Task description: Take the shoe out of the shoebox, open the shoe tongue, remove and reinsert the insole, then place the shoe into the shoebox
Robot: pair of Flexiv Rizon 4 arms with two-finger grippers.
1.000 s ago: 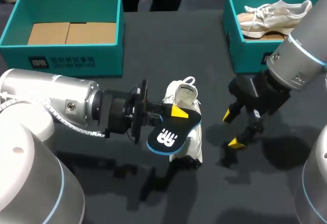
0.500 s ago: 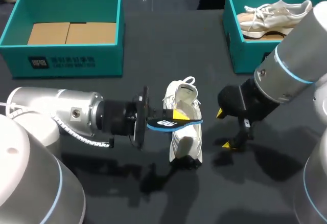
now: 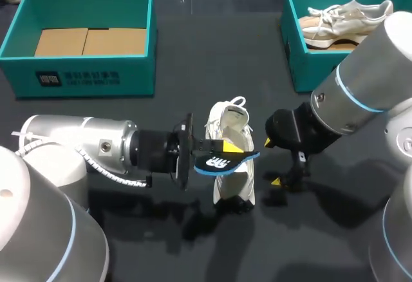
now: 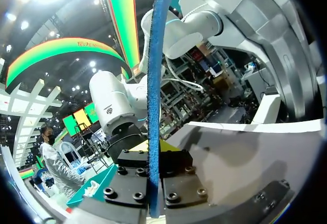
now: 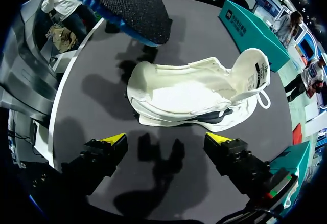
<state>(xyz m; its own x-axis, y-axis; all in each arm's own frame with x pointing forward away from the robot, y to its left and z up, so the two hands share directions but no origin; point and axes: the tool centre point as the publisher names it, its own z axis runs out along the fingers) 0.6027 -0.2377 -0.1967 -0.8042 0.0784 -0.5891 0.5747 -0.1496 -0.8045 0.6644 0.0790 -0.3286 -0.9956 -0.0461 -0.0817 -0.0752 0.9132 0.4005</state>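
At the counter's [image 3: 193,50] far left corner a teal left shoebox [image 3: 77,69] is sitting open. Brown cardboard [image 3: 90,40] is lining its floor. A dark logo [image 3: 77,78] is showing on its front wall, print too small to read.

Left arm [image 3: 84,150] is coming in low from the left, reaching toward the middle. Left fingers [image 3: 222,150] are clamping the insole [image 3: 222,161] by one end. The insole is hanging steeply tilted over the shoe, blue-edged, dark face up with a white logo. In the left wrist view the insole [image 4: 156,81] is standing edge-on, pinched between the left fingers [image 4: 153,158] and blocking the middle of the view.

Mid-counter the white shoe [image 3: 233,159] is resting outside both boxes, toe pointing to the far side. The insole is partly covering it. In the right wrist view the shoe [image 5: 194,93] is lying with its opening toward the camera, insole [image 5: 122,1] hovering beyond it.

Just right of the shoe, right fingers [image 3: 271,161] are hanging spread apart, gripping nothing. In the right wrist view the right fingers [image 5: 166,139] are standing wide, short of the shoe, not touching it.

Far right, a teal right shoebox [image 3: 308,63] is holding pale shoes [image 3: 341,21]. The right arm [image 3: 360,95] is hiding part of its front label.
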